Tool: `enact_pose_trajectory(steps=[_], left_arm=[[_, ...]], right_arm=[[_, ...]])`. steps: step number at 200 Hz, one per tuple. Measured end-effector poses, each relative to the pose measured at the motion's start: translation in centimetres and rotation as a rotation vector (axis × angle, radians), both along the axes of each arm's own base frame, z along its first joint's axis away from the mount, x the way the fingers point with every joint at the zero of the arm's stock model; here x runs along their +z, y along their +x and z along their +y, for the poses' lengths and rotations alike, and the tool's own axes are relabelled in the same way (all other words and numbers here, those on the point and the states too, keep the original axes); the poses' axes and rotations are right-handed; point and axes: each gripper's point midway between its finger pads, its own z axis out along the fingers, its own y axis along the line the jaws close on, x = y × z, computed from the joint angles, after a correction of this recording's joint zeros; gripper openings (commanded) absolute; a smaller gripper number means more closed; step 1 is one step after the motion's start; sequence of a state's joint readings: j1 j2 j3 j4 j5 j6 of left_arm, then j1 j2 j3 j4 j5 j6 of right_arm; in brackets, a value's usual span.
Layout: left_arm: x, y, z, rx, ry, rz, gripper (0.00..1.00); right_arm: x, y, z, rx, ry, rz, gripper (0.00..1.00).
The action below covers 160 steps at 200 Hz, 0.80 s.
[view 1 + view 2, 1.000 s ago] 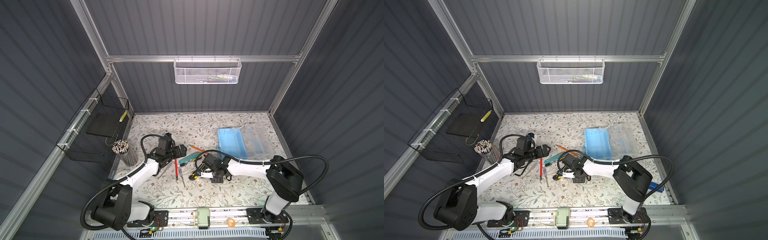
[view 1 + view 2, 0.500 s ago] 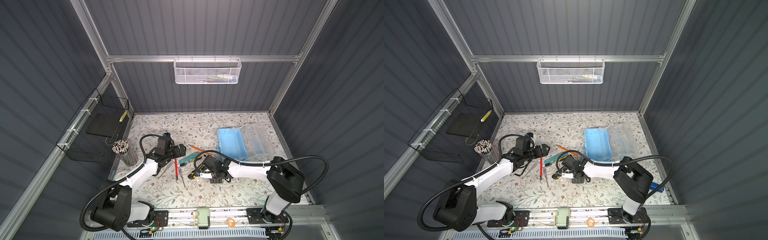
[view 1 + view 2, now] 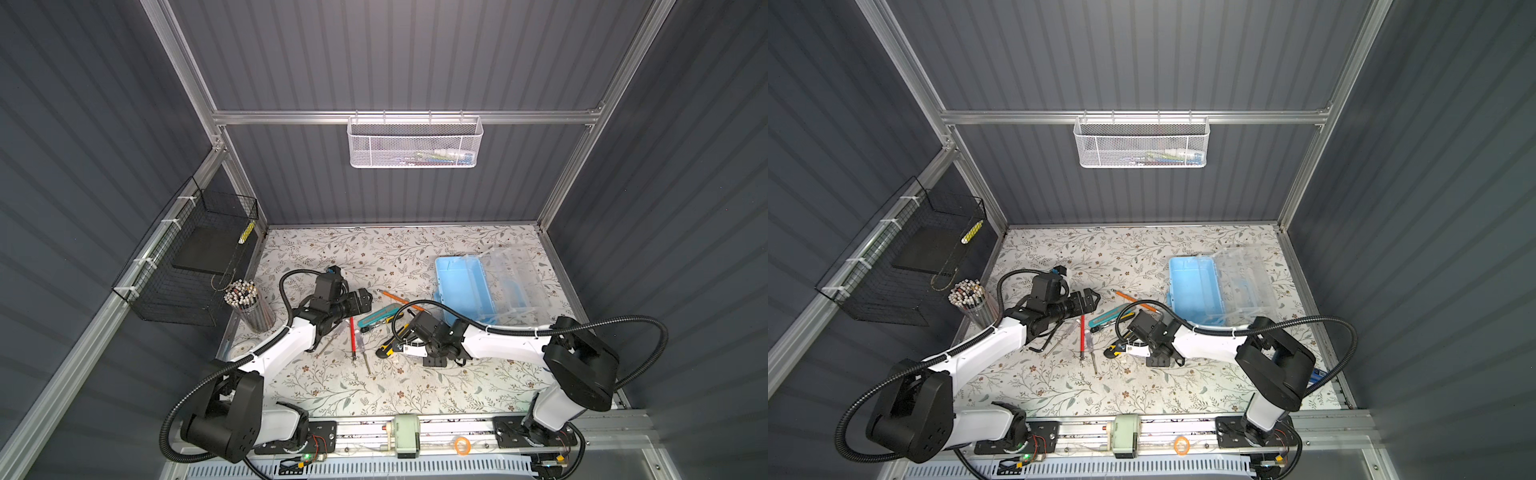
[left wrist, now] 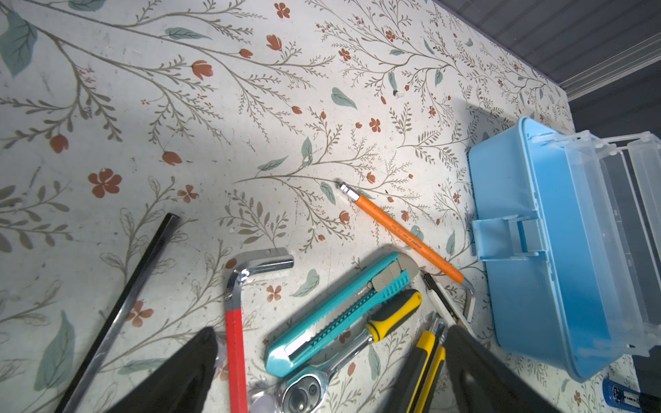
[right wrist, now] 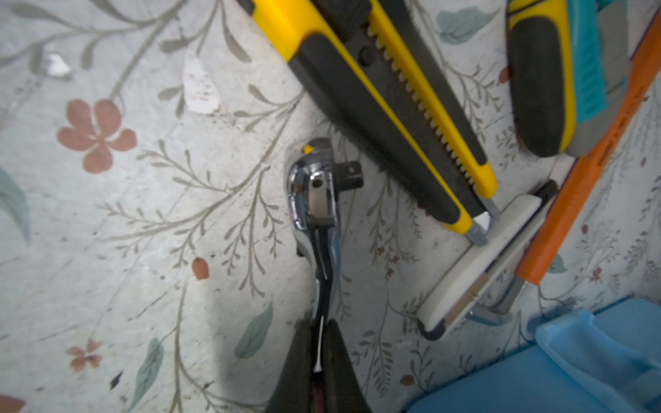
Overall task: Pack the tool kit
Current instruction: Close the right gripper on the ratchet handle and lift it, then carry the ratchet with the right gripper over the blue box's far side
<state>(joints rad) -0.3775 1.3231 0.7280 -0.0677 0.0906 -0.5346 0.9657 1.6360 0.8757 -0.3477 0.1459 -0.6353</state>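
My right claw [image 5: 319,332] is pinched fully together on the thin shank of a small chrome ratchet with a black square drive stub [image 5: 314,189]. The ratchet sticks straight out ahead of the fingertips in line with the claw. It is turned on edge with its head low over the floral-print counter [image 3: 374,386], and I can't tell whether it has cleared the surface. As I read it, the next move turns on the light-blue rectangular plastic box [image 3: 463,286] lying behind the claw rather than ahead. In both top views the claw points toward the left side, while the box sits to its right and farther toward the back wall. The box's long axis runs front to back, and its clear hinged lid [image 3: 515,278] is thrown open on the far right. So I'd expect to draw back, swing round, and turn the ratchet until its length runs along the box. A yellow-and-black utility knife [image 5: 375,93] lies just beside the ratchet head and could get nudged. The right arm is nearer the box. My left claw [image 4: 331,332] hangs spread wide and empty, farther from the box.
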Motion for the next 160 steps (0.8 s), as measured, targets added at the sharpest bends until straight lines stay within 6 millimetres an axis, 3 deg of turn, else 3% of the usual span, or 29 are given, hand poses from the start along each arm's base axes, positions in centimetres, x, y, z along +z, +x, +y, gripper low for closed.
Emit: enact_pose_trajectory(steps=[99,160], left_arm=[[-0.1,-0.1,0.0,0.001,0.001,0.003,1.0],[-0.2,-0.1,-0.1,-0.005,-0.004,0.006,1.0]], right_arm=[[1.5,0.2,-0.4,-0.073,0.095,0.052,0.0],[4.7,1.1,-0.4,-0.134,0.211,0.042,0.0]])
